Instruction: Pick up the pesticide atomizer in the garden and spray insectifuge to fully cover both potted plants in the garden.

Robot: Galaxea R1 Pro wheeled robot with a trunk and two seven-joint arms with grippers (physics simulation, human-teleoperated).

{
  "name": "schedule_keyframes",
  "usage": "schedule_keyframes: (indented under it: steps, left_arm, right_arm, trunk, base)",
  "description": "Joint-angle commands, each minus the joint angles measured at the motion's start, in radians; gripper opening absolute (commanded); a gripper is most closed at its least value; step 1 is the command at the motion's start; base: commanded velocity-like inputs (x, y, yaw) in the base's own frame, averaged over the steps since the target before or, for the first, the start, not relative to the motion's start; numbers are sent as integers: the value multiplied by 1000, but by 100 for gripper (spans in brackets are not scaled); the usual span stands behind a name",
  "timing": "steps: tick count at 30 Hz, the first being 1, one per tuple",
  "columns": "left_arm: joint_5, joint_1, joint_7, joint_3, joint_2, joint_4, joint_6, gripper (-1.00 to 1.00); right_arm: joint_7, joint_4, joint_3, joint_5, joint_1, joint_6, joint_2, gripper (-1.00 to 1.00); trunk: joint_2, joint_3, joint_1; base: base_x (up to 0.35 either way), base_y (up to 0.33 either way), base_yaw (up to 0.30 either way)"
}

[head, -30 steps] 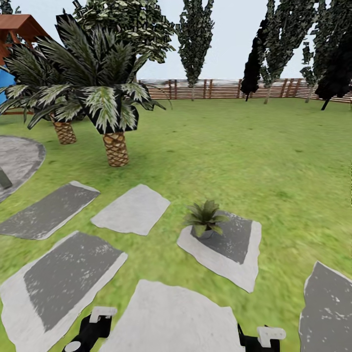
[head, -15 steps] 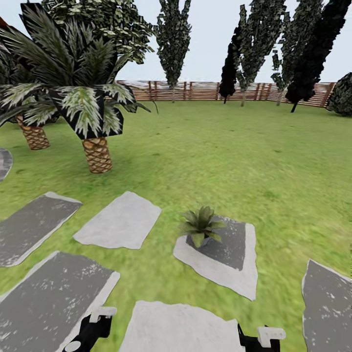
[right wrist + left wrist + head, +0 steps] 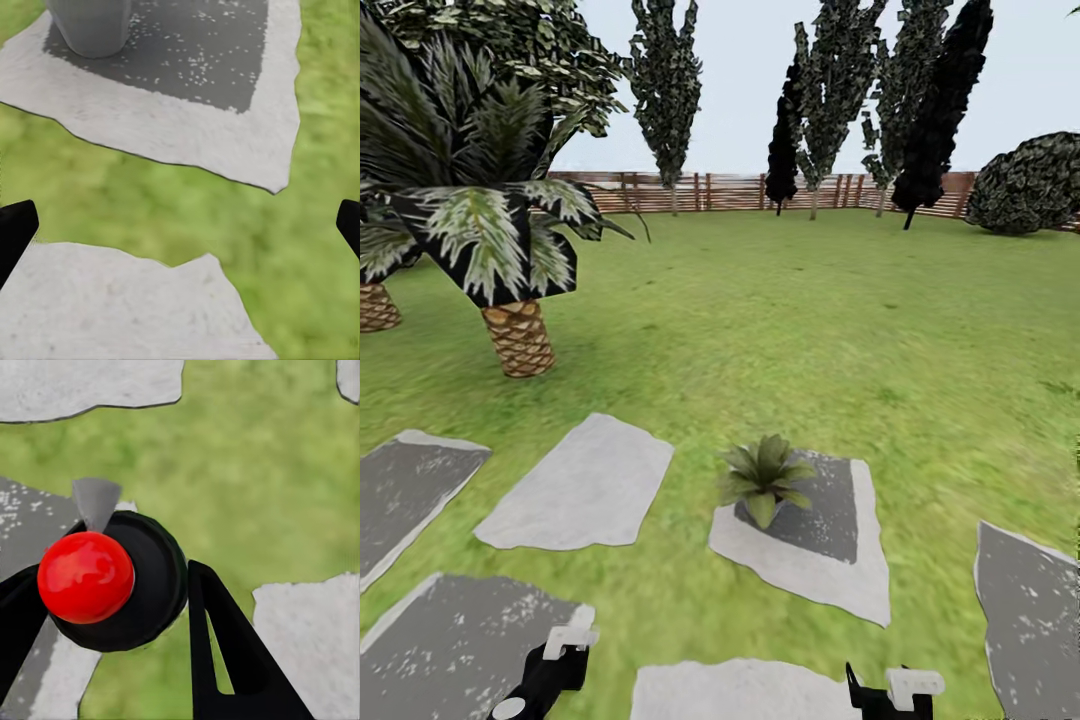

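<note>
- Left gripper (image 3: 555, 660) hanging low, nearer than the potted plant (image 3: 765, 478) and off to its left. Fingers (image 3: 225, 652) flanking a round black thing (image 3: 154, 585) topped with a glossy red knob (image 3: 85, 577). Cannot tell whether clamped on it or merely beside it, nor whether it is the pesticide atomizer.
- Right gripper (image 3: 180, 225) spread wide with nothing between the tips, just short of the potted plant and to its right, looking over grass toward it.
- Potted plant standing upright at the near left corner of a grey stepping stone (image 3: 830, 570), with its grey pot (image 3: 90, 26) resting on the dark patch of that stone.
- Judged handling of the atomizer: probably light, stiff plastic, smooth enough to slip. Best taken around the bottle body below the head, trigger left free and nozzle facing the leaves.
- Leaves likely soft and bendable, so better sprayed from above than brushed against.
- Around the potted plant: more grey slabs (image 3: 575, 485) to its left and nearer, and open lawn (image 3: 840, 320) beyond.
- Scaly-trunked palm (image 3: 515, 335) well beyond and to its left. Slatted fence (image 3: 690, 190), tall dark trees (image 3: 665, 90) and a rounded bush (image 3: 1025, 185) far behind.
- Nothing standing between the grippers and the potted plant; flat slabs and grass only.
</note>
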Motion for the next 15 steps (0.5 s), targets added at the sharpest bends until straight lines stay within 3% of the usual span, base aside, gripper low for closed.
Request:
schedule_keyframes:
  steps: [1, 15]
  left_arm:
    - [-8, 0, -6, 6, -1, 1, -4, -100]
    - [-8, 0, -6, 6, -1, 1, -4, -100]
  right_arm:
    - [-2, 0, 0, 1, -1, -3, 0, 100]
    - [-2, 0, 0, 1, -1, -3, 0, 100]
  trunk:
    - [0, 0, 0]
    - [0, 8, 0]
  base:
    - [156, 305, -245]
    - [145, 312, -245]
